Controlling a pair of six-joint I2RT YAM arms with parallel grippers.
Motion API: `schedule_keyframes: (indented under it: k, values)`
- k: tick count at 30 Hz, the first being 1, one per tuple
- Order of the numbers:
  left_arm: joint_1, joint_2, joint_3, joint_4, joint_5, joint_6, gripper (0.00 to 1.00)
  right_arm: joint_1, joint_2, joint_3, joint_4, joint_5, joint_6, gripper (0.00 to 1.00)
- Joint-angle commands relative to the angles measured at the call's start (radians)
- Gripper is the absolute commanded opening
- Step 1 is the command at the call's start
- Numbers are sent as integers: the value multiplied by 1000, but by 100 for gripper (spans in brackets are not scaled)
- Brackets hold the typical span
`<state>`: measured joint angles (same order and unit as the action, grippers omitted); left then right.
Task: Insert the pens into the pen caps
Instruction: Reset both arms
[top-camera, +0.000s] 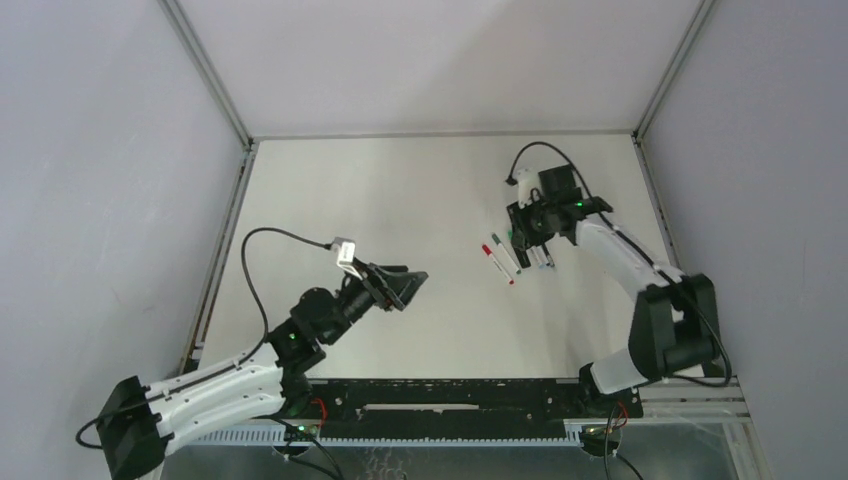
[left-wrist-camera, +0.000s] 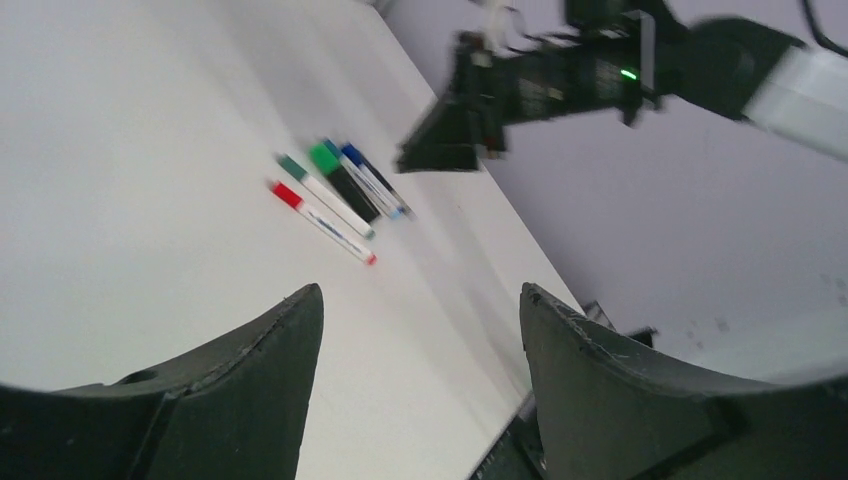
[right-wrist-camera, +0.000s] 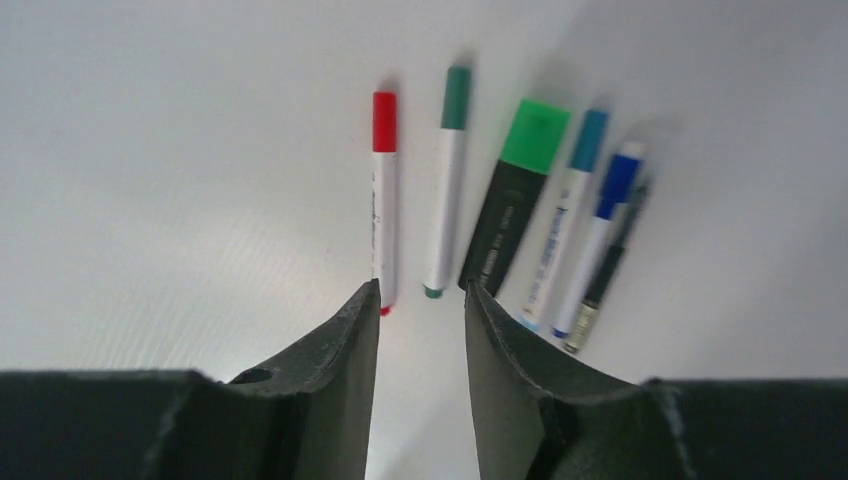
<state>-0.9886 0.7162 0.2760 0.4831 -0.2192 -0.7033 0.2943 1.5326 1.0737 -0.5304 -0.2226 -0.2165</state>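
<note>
All caps look fitted, so the task is judged nearly finished; only a clean withdrawal is called for. Beside a thick matt black marker with a green cap, slim glossy white-barrelled pens are ranged. Just above that marker the right gripper is held narrowly parted, empty; the left gripper, well away, is spread wide, empty.

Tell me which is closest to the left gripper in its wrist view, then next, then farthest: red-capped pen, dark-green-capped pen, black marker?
1. The red-capped pen, at the row's edge facing the left gripper.
2. The dark-green-capped pen, right beside it.
3. The black marker, one farther along the row.
</note>
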Motion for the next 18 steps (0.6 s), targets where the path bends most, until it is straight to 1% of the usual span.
schedule_keyframes:
  k: [1,3,5,7,9,10,13,16,18]
  values:
    - [168,-2,107,-57,149,-3,75,-97,-172,56,-63,-153,-152,47]
    - [262,-17,130,-98,203,-23,76,-132,-242,55,-67,-161,-198,53]
    - [360,-45,154,-149,267,-47,77,-164,-306,56,-50,-149,-214,63]
    - [463,-80,181,-209,320,-79,81,-191,-366,56,-20,-115,-221,78]
    - [563,-121,215,-286,368,-101,87,-230,-422,57,26,-86,-198,96]
    - [613,-138,239,-341,387,-103,89,-252,-448,63,48,-81,-178,99]
    - [746,-170,360,-523,444,-79,99,-324,-523,111,84,-94,-110,100]
    - [834,-155,492,-707,475,-27,100,-339,-599,168,111,-44,-58,100]
    - [854,-130,610,-814,478,33,100,-337,-621,251,53,-32,-43,100]
